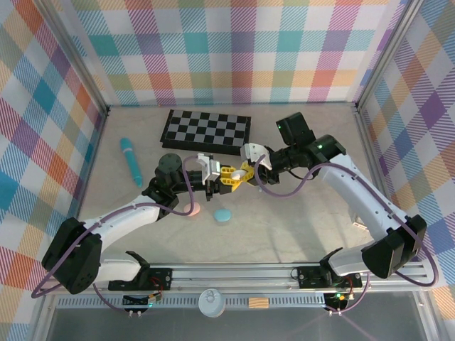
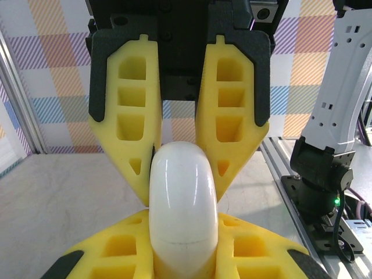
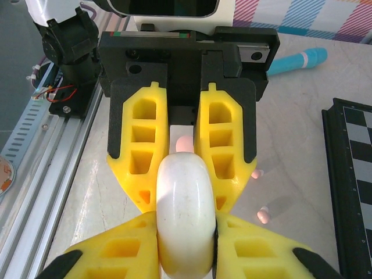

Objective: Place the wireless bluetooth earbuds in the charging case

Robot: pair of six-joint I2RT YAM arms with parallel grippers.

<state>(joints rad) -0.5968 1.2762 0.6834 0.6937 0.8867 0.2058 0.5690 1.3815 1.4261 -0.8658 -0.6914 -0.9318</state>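
Observation:
A white pebble-shaped charging case (image 2: 183, 186) is held in the air over the middle of the table, its lid closed along a thin seam. My left gripper (image 2: 184, 224) is shut on one end of it. From the opposite side my right gripper (image 3: 186, 226) is shut on the other end of the same case (image 3: 183, 192). In the top view the left gripper (image 1: 219, 177) and right gripper (image 1: 245, 170) meet tip to tip. Two tiny pink earbuds (image 3: 254, 173) (image 3: 263, 215) lie on the table below.
A pink case (image 1: 190, 208) and a light blue case (image 1: 222, 215) lie on the table near the arms. The teal stick (image 1: 130, 160) lies at the left. A chessboard (image 1: 206, 130) sits at the back. A rail (image 1: 234, 273) runs along the near edge.

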